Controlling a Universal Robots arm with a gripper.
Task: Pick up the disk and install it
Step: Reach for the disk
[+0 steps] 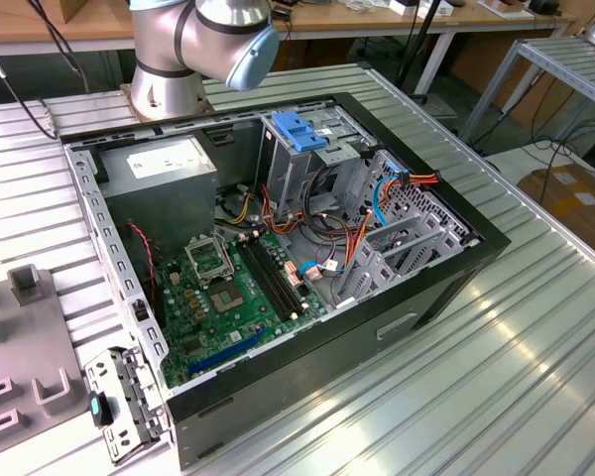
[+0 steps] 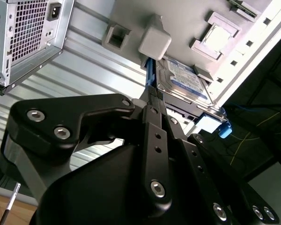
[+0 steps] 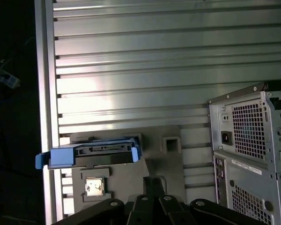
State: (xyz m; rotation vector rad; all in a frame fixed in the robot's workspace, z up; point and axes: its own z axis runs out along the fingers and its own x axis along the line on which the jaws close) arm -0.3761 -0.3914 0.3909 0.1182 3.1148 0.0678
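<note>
None of the job counts as done, judging from how things lie. Can find the disk (image 2: pixel 187 80) parked on the grey fixture plate (image 2: pixel 187 18), out on the ribbed table (image 2: pixel 91 61) beside the computer case (image 2: pixel 25 37) and well apart from any bay inside it. Not gripped, not lifted. Seems to stand on its long edge rather than lie flat, though hard to settle from these angles. Can place the gripper (image 2: pixel 152 97) near one blue-railed end of the disk, apart from it, pressed together and pinching nothing. Leaves the whole pick and the whole fitting yet to do.

From the second wrist view, get the white-and-blue label face, a blue tab at the disk's far end, and a raised grey block (image 2: pixel 154 40) of the plate just beside the near end. From the first wrist view, get the thin side instead: blue rails capping both ends, close to the table's edge, with the case's perforated back off to one side. From the exterior view, get what matters for the fitting: the case lying open, the upright drive cage (image 1: pixel 296 169) with its blue top, cables (image 1: pixel 349 248) bunched beside it, the motherboard (image 1: pixel 233 297) nearer the camera, the grey power-supply box (image 1: pixel 164 164) in a corner, and the arm (image 1: pixel 198 40) rising behind.
</note>
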